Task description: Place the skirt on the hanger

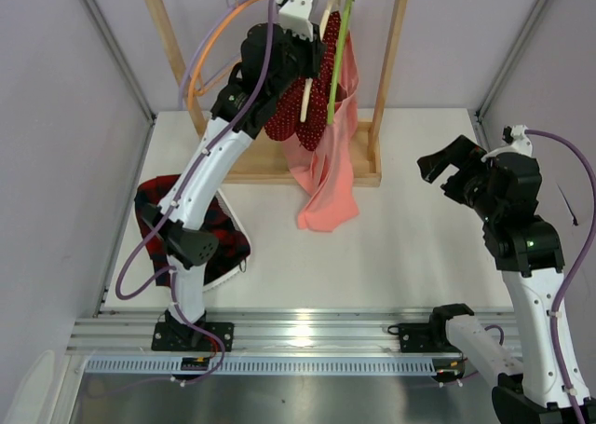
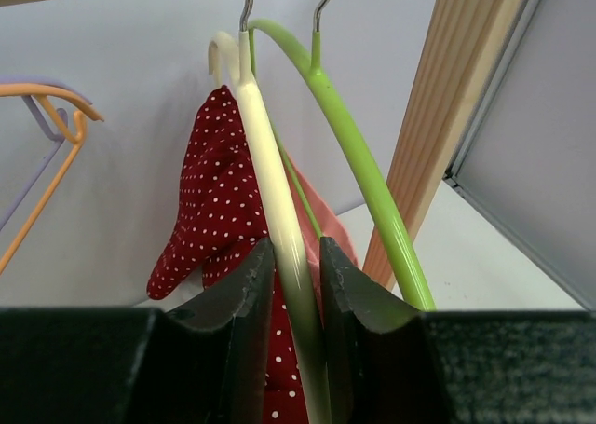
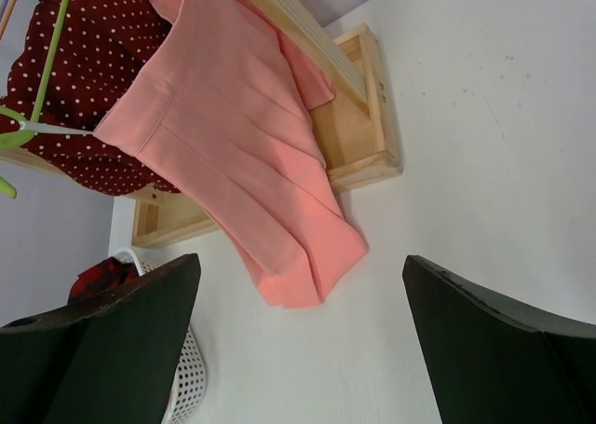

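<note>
The dark-red polka-dot skirt point(image 1: 287, 118) hangs draped on the cream hanger point(image 1: 309, 90), whose hook is on the wooden rack's top rail. In the left wrist view the hanger's arm point(image 2: 270, 163) runs down between my fingers, with the skirt point(image 2: 219, 191) behind it on the left. My left gripper point(image 2: 296, 256) is shut on the hanger's arm; in the top view it point(image 1: 312, 56) is high at the rail. My right gripper point(image 1: 447, 168) is open and empty, over the table to the right of the rack. In its wrist view point(image 3: 303, 331) the skirt point(image 3: 84, 70) shows at top left.
A lime-green hanger point(image 2: 354, 144) hangs just right of the cream one and carries the salmon-pink cloth point(image 1: 331, 182), which trails onto the table. Orange point(image 2: 56, 163) and lilac point(image 2: 28, 107) hangers hang left. The rack's post point(image 2: 456, 98) stands right. The plaid garment point(image 1: 182, 224) lies in a white basket point(image 3: 186, 368).
</note>
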Controlling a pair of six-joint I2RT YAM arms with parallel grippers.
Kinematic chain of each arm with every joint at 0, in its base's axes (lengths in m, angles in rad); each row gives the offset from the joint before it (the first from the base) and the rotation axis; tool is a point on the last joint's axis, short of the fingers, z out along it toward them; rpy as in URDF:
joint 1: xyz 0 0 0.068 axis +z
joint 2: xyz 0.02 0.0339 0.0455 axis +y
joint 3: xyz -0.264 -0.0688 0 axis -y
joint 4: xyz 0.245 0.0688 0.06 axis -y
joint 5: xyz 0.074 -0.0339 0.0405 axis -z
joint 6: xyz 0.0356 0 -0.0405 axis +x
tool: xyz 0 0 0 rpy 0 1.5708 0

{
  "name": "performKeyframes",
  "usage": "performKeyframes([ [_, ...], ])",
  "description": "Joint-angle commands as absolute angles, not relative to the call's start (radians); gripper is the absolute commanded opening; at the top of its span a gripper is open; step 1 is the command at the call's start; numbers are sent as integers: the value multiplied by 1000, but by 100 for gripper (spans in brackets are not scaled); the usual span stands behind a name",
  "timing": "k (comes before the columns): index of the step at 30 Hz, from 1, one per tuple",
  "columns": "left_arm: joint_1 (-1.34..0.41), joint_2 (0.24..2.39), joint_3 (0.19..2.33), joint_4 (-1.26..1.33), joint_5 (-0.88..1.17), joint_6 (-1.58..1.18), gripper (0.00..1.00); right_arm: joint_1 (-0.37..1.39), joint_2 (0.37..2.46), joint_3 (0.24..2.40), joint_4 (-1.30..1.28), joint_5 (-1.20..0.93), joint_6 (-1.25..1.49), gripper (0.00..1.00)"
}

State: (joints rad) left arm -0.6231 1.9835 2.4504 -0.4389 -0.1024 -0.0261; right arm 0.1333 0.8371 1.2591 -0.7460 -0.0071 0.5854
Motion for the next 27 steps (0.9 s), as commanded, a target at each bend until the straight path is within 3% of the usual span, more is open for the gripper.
performKeyframes([
  [1, -647, 1983, 2507, -393, -106, -18, 32, 127, 818, 1298, -749, 0, 555, 99],
  [4, -647, 1967, 2500, -385, -141, -15, 42, 126, 819, 1302, -750, 0, 542, 99],
  [6, -647, 1954, 2499, -376, -162, -8, 60, 127, 821, 1308, -744, -2, 531, 99],
  [11, -647, 1873, 2499, -370, -212, -2, 91, 126, 836, 1348, -723, -20, 447, 99],
  [13, -647, 1832, 2491, -377, -209, -3, 100, 127, 844, 1390, -723, -11, 430, 99],
  [20, -647, 1524, 2303, -508, -193, -18, 99, 126, 827, 1450, -678, -21, 368, 100],
  [27, -647, 1091, 1808, -699, -244, -95, 99, 127, 732, 1402, -644, -92, 316, 99],
])
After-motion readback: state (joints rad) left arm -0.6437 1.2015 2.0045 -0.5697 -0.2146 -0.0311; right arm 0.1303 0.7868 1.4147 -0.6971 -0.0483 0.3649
